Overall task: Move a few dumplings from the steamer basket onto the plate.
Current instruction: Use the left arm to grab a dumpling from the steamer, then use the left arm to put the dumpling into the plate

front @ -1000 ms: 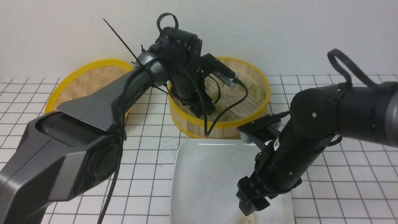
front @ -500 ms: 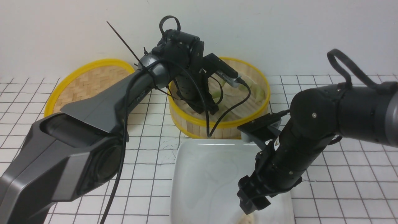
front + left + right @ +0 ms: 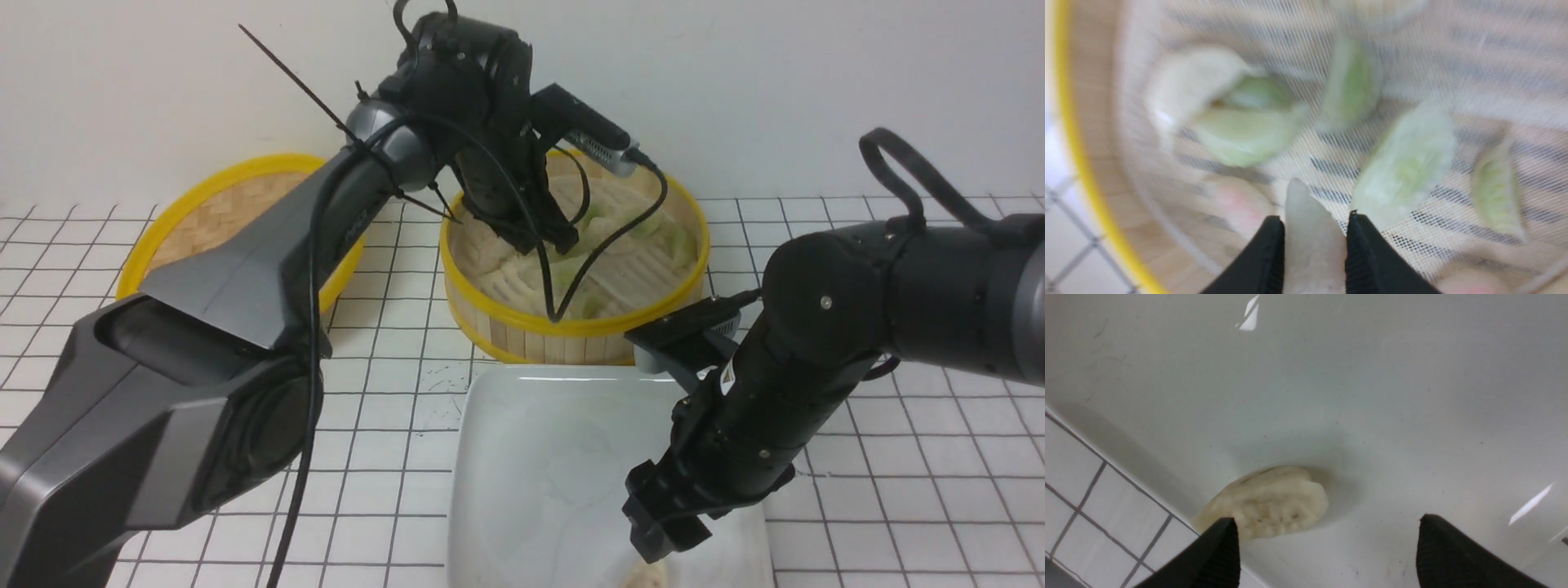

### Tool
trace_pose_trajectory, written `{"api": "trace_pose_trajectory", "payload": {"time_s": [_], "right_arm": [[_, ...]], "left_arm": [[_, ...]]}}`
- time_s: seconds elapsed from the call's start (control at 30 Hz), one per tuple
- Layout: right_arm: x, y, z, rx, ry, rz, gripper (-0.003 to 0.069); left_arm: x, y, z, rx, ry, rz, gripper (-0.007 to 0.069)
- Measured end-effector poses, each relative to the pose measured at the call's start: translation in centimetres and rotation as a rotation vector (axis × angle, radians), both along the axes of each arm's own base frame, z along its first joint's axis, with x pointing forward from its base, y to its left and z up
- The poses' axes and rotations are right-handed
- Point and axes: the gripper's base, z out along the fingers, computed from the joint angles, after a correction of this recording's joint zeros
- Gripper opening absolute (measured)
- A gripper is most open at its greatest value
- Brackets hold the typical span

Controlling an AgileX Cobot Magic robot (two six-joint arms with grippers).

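Note:
The steamer basket point(image 3: 506, 331) stands at the back centre, holding several pale green, pinkish and cream dumplings point(image 3: 1404, 167) on its whitish liner. My left gripper point(image 3: 545, 242) hangs over the basket's left half, shut on a cream-white dumpling point(image 3: 1310, 241) lifted above the liner. The white plate point(image 3: 531, 457) lies in front of the basket. My right gripper point(image 3: 663, 545) is low over the plate's near right part, open and empty. One cream dumpling point(image 3: 1267, 506) lies on the plate near its rim, beside one finger; it also shows in the front view point(image 3: 645, 578).
The flat woven yellow-rimmed lid point(image 3: 212, 212) lies left of the basket, partly behind my left arm. A white wall stands close behind. The gridded white tabletop point(image 3: 898, 506) surrounds the plate. Cables hang from the left wrist over the basket.
My left gripper has risen from inside the basket, carrying the cream-white dumpling upward. The right arm has stayed still over the plate.

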Motion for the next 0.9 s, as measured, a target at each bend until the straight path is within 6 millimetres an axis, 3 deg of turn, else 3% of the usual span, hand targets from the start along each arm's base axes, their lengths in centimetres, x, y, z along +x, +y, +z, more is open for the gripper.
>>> {"api": "trace_pose_trajectory", "payload": {"time_s": [0.17,0.2,0.3,0.33,0.43,0.5,0.63,0.77,0.83,0.9], "right_arm": [[-0.1,-0.1,0.0,-0.005,0.009,0.002,0.0522],[-0.2,-0.2,0.2,-0.017,0.006,0.010,0.0522],[-0.3,-0.6,0.9,-0.037,-0.018,0.022,0.0521],[-0.5,-1.0,1.8,-0.050,-0.046,0.020,0.0517],[-1.0,-2.0,3.7,-0.080,-0.106,0.010,0.0503],[-1.8,-3.3,6.2,-0.102,-0.184,-0.019,0.0487],[-3.7,-5.4,10.4,-0.096,-0.326,-0.071,0.0461],[-7.8,-8.9,15.8,-0.039,-0.498,-0.142,0.0430],[-8.9,-9.7,16.7,-0.022,-0.522,-0.154,0.0427],[-12.0,-11.8,18.8,0.032,-0.582,-0.187,0.0421]], "left_arm": [[-0.9,0.3,3.1,-0.050,-0.028,0.028,0.0169],[-1.7,0.4,4.6,-0.089,-0.022,0.051,0.0169],[-3.2,0.7,6.4,-0.148,0.012,0.073,0.0168],[-4.7,1.1,7.4,-0.175,0.052,0.084,0.0167],[-7.4,1.8,7.9,-0.201,0.145,0.097,0.0165],[-10.1,1.9,6.7,-0.205,0.262,0.093,0.0165],[-13.1,0.3,2.9,-0.176,0.429,0.033,0.0165],[-14.4,-2.4,-1.3,-0.091,0.483,-0.040,0.0165],[-14.4,-2.8,-2.0,-0.069,0.473,-0.051,0.0165],[-14.6,-3.7,-3.4,-0.022,0.459,-0.075,0.0185]]}}
